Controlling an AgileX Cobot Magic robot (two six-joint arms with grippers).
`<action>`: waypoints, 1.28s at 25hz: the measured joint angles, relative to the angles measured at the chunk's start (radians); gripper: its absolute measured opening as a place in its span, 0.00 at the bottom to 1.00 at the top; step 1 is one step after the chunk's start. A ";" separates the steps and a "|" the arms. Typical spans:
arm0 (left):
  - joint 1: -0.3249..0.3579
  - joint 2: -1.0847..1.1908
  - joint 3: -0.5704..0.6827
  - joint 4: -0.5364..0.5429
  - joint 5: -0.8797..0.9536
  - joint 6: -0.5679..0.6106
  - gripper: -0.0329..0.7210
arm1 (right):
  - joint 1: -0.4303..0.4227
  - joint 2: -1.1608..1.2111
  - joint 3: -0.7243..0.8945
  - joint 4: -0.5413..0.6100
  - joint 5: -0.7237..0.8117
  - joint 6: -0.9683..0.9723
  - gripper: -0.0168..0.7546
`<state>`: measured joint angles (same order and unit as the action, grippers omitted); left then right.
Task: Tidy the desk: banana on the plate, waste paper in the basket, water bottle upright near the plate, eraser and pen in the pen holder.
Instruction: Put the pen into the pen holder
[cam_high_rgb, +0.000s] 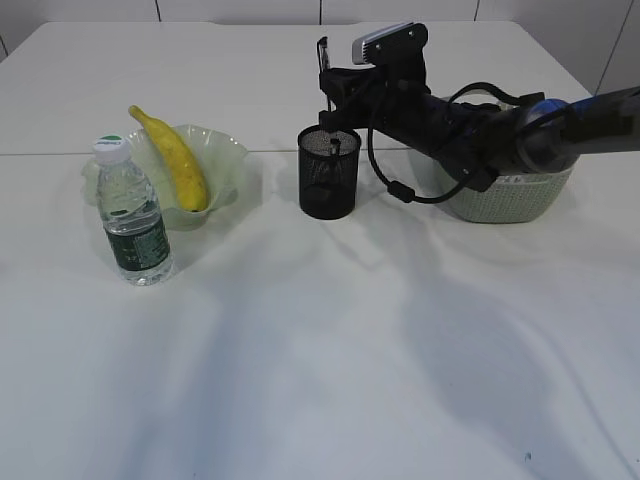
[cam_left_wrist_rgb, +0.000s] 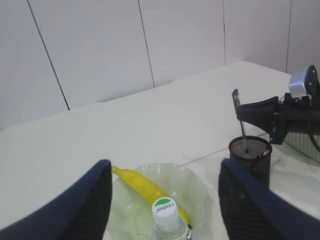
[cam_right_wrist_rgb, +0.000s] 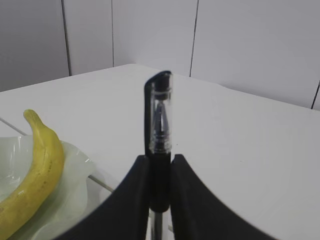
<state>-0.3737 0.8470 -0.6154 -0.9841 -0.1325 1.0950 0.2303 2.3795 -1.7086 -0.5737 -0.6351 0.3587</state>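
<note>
White surface (cam_high_rgb: 300, 330) is carrying one water bottle (cam_high_rgb: 132, 213) standing upright at the left, beside one pale green plate (cam_high_rgb: 225, 160) cradling one banana (cam_high_rgb: 175, 160), its long axis running from far left to near right. My left jaws (cam_left_wrist_rgb: 165, 200) are hanging spread above them, holding nothing. One black mesh pen holder (cam_high_rgb: 328, 180) is sitting mid-surface. My right jaws (cam_right_wrist_rgb: 160, 182) are pinching one pen (cam_right_wrist_rgb: 159, 135) upright over it, beside one basket (cam_high_rgb: 510, 195).

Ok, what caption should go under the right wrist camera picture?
Right gripper pinching a capped pen upright, with the banana on its plate at left.
</note>
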 joint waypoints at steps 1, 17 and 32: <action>0.000 0.000 0.000 0.000 0.000 0.000 0.67 | 0.000 0.000 0.000 0.002 0.000 0.000 0.16; 0.000 0.000 0.000 -0.002 0.000 0.000 0.67 | 0.000 0.000 -0.033 0.004 0.000 0.009 0.22; 0.000 0.000 0.000 0.014 -0.083 0.000 0.67 | 0.000 -0.065 -0.040 0.000 0.053 0.057 0.23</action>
<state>-0.3737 0.8470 -0.6154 -0.9702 -0.2153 1.0950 0.2303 2.3144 -1.7490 -0.5740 -0.5817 0.4158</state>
